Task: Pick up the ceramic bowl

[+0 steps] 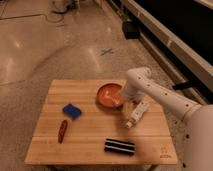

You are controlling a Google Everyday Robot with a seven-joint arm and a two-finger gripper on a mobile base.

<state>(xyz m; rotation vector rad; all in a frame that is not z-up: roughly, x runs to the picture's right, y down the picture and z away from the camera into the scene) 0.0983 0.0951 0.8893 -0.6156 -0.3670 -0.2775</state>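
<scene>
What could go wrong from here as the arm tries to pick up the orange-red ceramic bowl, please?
1. The hand sits at the right rim of the round orange-red glossy ceramic bowl. Gripped at one edge, the smooth, shallow bowl might tilt or slip.
2. The white bottle-like item lies right beside the hand, so it could be knocked or nudged across the wooden table during the lift.
</scene>
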